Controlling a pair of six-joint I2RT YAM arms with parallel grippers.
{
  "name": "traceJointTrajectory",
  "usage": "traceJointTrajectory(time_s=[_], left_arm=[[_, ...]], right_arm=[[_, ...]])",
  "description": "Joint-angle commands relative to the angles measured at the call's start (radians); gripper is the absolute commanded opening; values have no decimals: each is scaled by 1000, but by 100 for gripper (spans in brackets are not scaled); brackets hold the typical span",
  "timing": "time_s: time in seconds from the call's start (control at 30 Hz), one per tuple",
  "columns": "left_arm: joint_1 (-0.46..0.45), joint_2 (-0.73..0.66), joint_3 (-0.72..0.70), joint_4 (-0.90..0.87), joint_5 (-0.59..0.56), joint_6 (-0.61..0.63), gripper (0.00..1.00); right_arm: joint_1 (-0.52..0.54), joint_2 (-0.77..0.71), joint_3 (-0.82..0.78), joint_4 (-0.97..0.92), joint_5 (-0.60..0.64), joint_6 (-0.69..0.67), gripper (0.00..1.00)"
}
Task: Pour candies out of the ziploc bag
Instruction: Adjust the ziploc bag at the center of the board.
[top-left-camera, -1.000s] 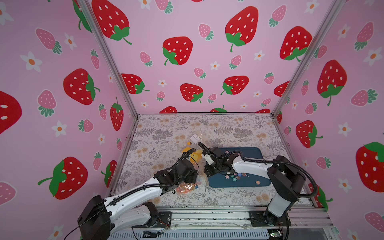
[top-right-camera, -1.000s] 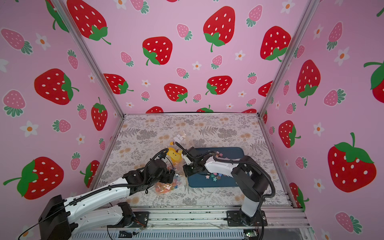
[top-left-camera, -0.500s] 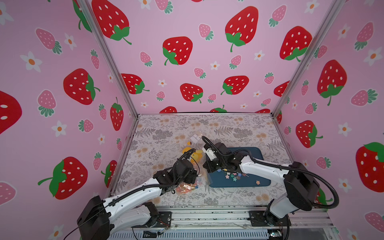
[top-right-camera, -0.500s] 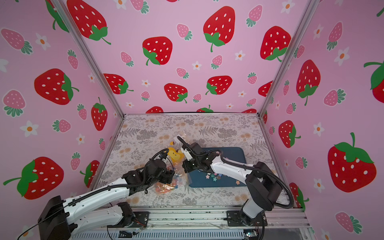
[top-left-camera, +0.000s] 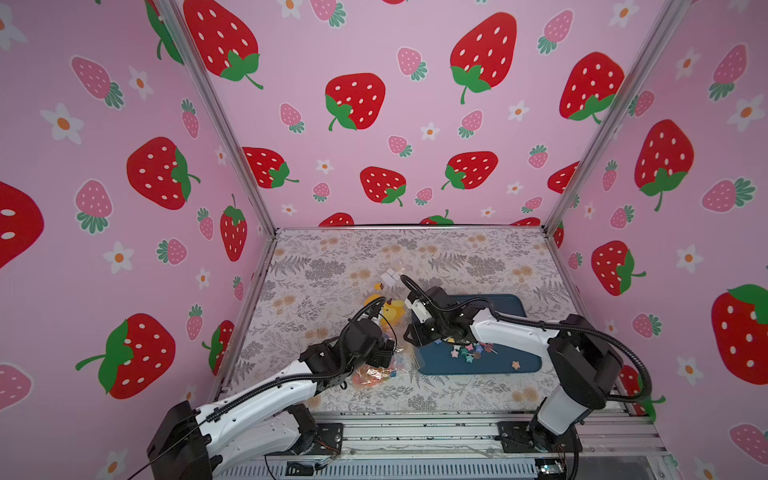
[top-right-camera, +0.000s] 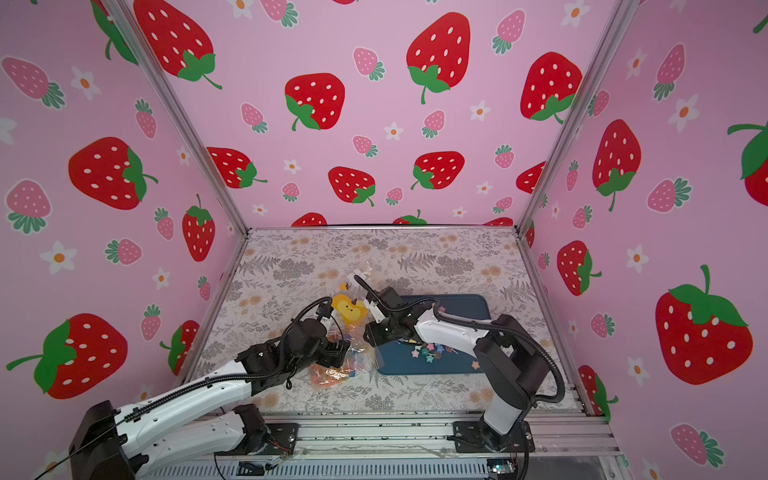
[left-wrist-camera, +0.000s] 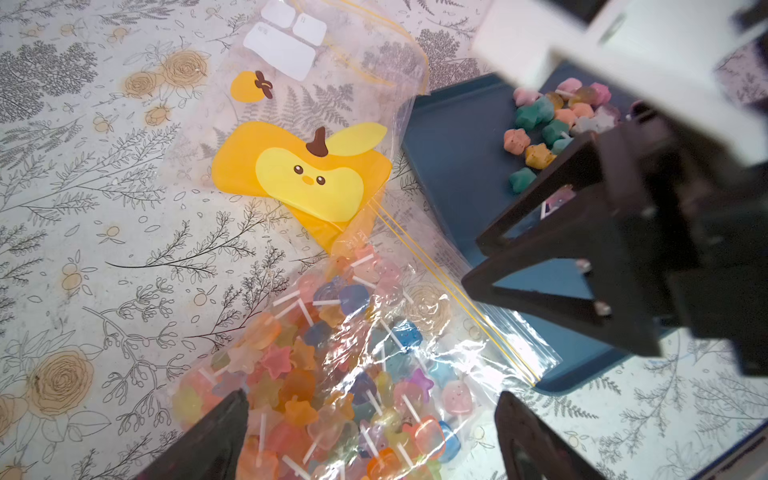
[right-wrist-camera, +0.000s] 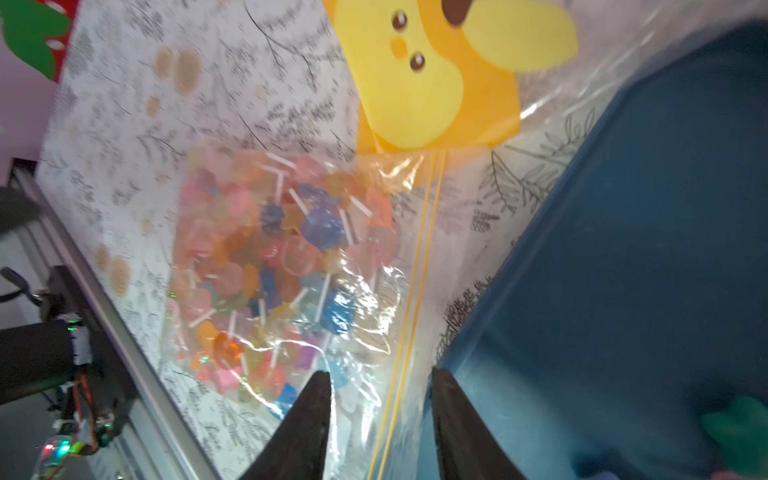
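Note:
The clear ziploc bag (left-wrist-camera: 303, 174) lies flat on the floral table, its yellow zip edge against the blue tray (left-wrist-camera: 453, 166). Most candies (left-wrist-camera: 332, 374) sit bunched inside the bag's near end (top-left-camera: 370, 376). A few candies (top-left-camera: 467, 353) lie loose on the tray (top-right-camera: 465, 303). My left gripper (left-wrist-camera: 372, 397) hangs open over the candy-filled end, a finger on each side, not touching. My right gripper (right-wrist-camera: 380, 374) hovers at the tray's left edge, jaws apart, with the zip edge below the gap.
The metal frame rail (top-left-camera: 415, 419) runs along the table's front edge, close to the bag. Pink strawberry walls enclose the left, right and back. Both arms meet near the table's middle front.
My right gripper's jaws went from shut to apart, and the bag's zip edge now lies loose beside the tray. The left arm has hardly moved.

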Motion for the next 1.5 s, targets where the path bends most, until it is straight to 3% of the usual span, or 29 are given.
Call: traceJointTrajectory(time_s=[0.0,0.2,0.6,0.87,1.13,1.27,1.47], left_arm=[[6,1,-9,0,-26,-6,95],[5,3,-11,4,-27,-8,95],[6,10,-25,16,-33,-13,95],[5,18,-19,22,-25,12,96],[5,31,5,49,68,185,94],[4,38,-38,128,158,229,85],[-9,74,-97,251,195,227,74]], right_arm=[[7,18,-23,-26,12,-13,47],[18,48,-24,-16,1,-13,45],[48,34,0,-29,10,-5,0],[52,-14,29,-70,26,-12,0],[44,-93,90,-108,-14,-38,0],[32,-113,100,-99,-61,-45,0],[24,-135,115,-87,-117,-34,0]])
